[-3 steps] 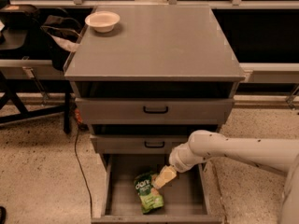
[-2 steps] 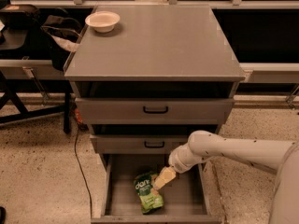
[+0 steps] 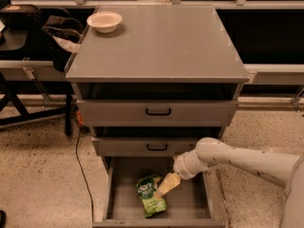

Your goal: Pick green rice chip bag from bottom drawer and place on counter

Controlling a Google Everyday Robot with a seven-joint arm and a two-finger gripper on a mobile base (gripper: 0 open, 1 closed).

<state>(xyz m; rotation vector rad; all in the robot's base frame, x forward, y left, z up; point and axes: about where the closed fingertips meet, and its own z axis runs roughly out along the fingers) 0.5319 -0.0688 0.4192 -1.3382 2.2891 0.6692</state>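
Low centre in the drawer (image 3: 190, 207), the gripper (image 3: 163, 187), grasp state unclear, sits at the bag's (image 3: 151, 199) upper-right edge; likely light, crinkly, slippery, so pinch that edge.

- Table (image 3: 161, 46): grey top, smooth, matt; painted metal or laminate, can't tell which.
- Bottom drawer (image 3: 190, 204): same grey matt finish inside, smooth.
- Upper drawers (image 3: 118, 112): grey matt fronts; handles (image 3: 158, 111) black w/ slight sheen.
- Green rice chip bag (image 3: 151, 201): thin crinkled film, plastic-looking, glossy on creases, printed.
- Tool (image 3: 164, 188): over bottom drawer, at bag's upper right edge; tan, matt, plastic- or rubber-like.
- Arm (image 3: 247, 158): off-white smooth shell, plastic-looking, semi-gloss.
- Bowl (image 3: 104, 20): pale, smooth, matt.
- Floor (image 3: 38, 175): speckled, terrazzo-like, matt.
- Cable (image 3: 80, 160): black, smooth sheath.
- Dark bag (image 3: 59, 32), left of table: cloth-like, soft folds.
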